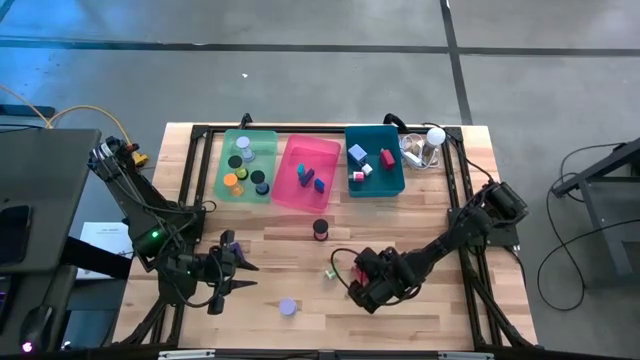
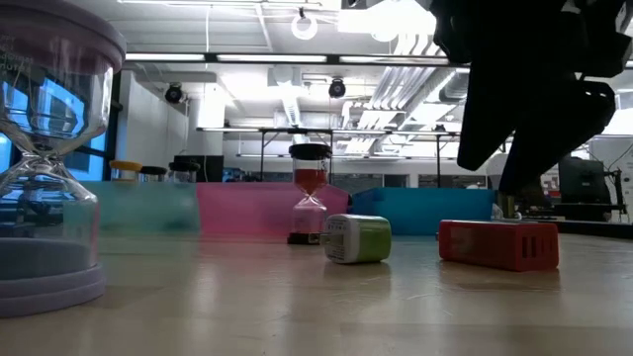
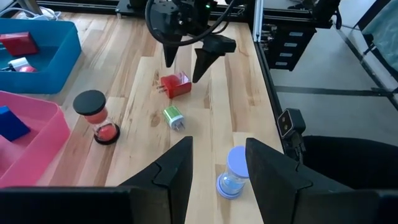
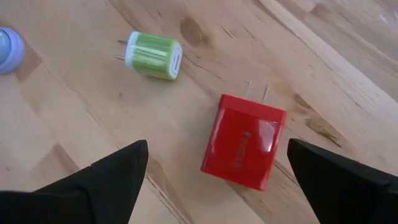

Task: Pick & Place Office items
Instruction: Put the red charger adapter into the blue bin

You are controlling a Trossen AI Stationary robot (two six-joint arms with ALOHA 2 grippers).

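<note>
So we've got the right gripper (image 4: 214, 171) hanging low over the wooden table (image 1: 440, 320) with its jaws spread as wide as they go and nothing in them; the red charger block (image 4: 244, 143) lies flat right between the two fingertips, prongs pointing away from the wrist, and no finger touches it that we can see. Just past the jaws, off to one side, there's the little green charger block (image 4: 152, 56) on its side, prongs out; the edge of the lavender sand timer (image 4: 9, 50) peeks in farther off.

The left gripper (image 3: 217, 168) has its jaws partly open and holds nothing; that lavender timer (image 3: 235, 173) stands upright on the table just ahead of its fingertips, in line with the gap but not gripped. Farther ahead of those jaws we see the green block (image 3: 173, 117), then the red one (image 3: 176, 86) under the other arm's fingers; off to the side stands a black-capped sand timer with red sand (image 3: 97, 117), upright.

At the far end of the table sit the bins; the green bin (image 1: 247, 165) has round discs in it, the pink bin (image 1: 308, 172) a couple of blue blocks, the teal bin (image 1: 374, 160) red, blue and white pieces.
</note>
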